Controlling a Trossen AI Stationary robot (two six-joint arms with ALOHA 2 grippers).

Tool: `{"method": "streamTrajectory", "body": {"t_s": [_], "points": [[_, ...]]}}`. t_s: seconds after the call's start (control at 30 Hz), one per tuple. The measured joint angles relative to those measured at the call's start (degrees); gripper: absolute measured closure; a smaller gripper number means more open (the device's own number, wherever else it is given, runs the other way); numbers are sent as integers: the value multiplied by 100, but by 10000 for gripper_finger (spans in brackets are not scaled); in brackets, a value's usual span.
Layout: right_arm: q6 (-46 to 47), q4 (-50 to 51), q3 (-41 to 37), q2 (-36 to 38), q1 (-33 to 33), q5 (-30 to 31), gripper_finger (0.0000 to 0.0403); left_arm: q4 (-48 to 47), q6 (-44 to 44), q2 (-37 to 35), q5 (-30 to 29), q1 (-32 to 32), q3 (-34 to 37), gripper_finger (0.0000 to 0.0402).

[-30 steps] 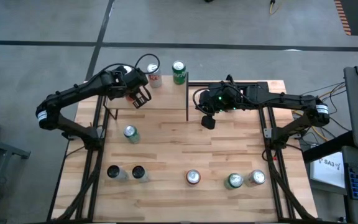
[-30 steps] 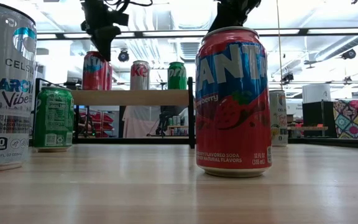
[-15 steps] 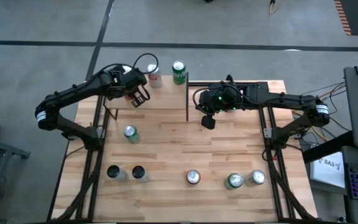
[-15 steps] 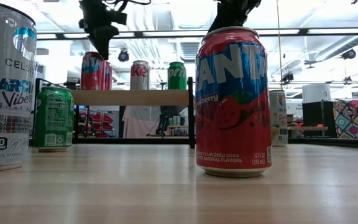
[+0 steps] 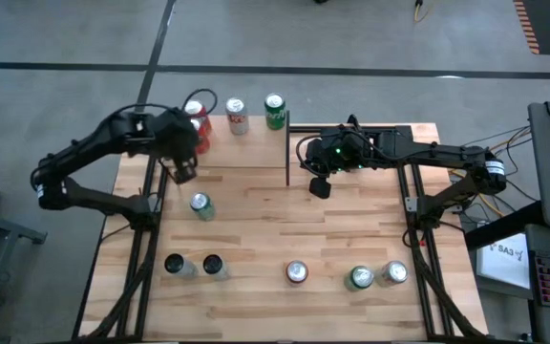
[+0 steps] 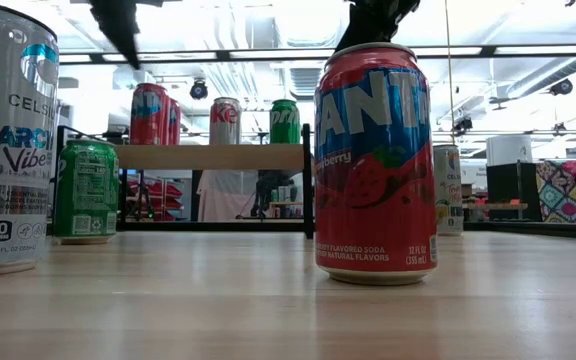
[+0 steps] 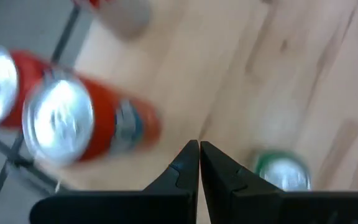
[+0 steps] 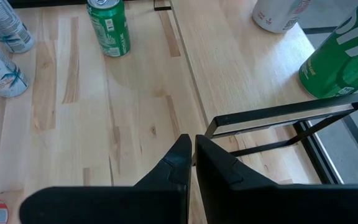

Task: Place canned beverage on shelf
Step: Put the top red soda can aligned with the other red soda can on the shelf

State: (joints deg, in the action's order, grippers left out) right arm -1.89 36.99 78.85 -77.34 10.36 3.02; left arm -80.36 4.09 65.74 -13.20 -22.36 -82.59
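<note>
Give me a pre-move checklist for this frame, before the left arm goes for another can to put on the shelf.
1. Left gripper empty and shut: ok, its fingers meet with nothing between them in its wrist view.
2. Left gripper clear of the shelf: ok, it hangs over the shelf's left end, off the red cans there.
3. Cans on the shelf upright: ok, the two red cans, the white-and-red can and the green can all stand.
4. Next can reachable: ok, a green can stands upright on the table just in front of the left gripper.
5. Right gripper out of the way: ok, shut, right of the shelf's front post.
6. Free space on the shelf: cannot tell.
</note>
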Motion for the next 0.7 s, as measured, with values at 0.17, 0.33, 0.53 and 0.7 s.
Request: {"method": "streamTrajectory", "body": {"t_s": [0.17, 0.33, 0.53, 0.7], "points": [[-44, 0, 0, 0, 0, -1, 390, -455, -333, -144, -972, -17, 0, 402], [-92, -11, 0, 0, 1, -1, 390, -450, -106, -77, -1025, -21, 0, 402], [-98, -19, 0, 0, 1, -1, 390, -427, 285, 201, -1026, -25, 9, 402], [-109, -17, 0, 0, -1, -1, 390, -426, 699, 372, -1026, -47, 13, 402]]}}
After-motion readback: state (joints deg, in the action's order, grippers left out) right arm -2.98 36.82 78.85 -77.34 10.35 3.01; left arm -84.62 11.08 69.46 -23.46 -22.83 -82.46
